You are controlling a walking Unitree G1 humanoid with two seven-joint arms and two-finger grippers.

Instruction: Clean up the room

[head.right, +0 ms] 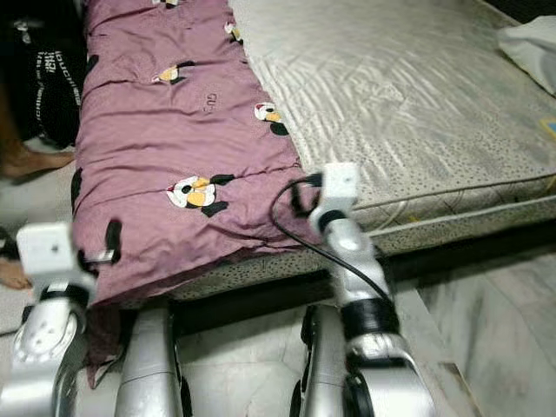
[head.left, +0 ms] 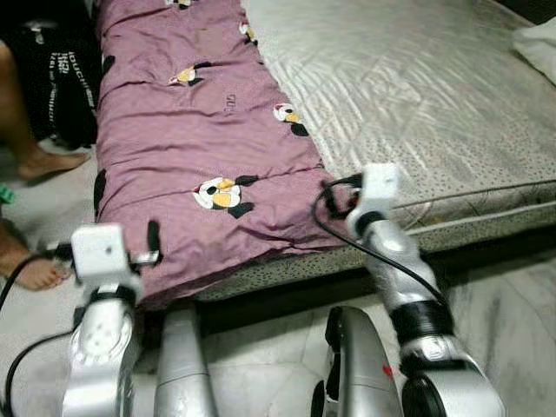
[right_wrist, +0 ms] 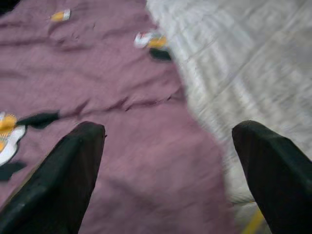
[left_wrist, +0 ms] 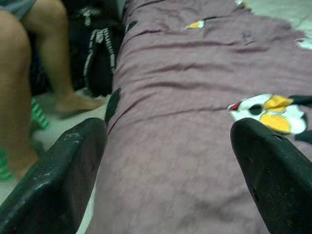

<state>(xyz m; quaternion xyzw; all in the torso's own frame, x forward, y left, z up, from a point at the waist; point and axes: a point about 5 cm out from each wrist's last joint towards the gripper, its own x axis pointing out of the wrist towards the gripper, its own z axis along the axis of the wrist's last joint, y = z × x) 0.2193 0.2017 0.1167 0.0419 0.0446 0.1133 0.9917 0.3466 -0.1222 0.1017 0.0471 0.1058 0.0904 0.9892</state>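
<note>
Both spread hands, left hand point(head.left: 153, 246) and right hand point(head.left: 340, 195), reach the purple blanket point(head.left: 187, 148) on the mattress point(head.left: 417, 95), a person's feet point(head.left: 39, 161) beside.

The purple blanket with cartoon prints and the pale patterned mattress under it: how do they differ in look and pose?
The purple blanket with cartoon prints is dark and creased; the pale patterned mattress is light grey and lies flatter. The blanket covers just the left strip of the bed and droops over its near edge, while the mattress spans the rest, bare. The open left gripper and open right gripper both hover over the blanket's near edge.
</note>
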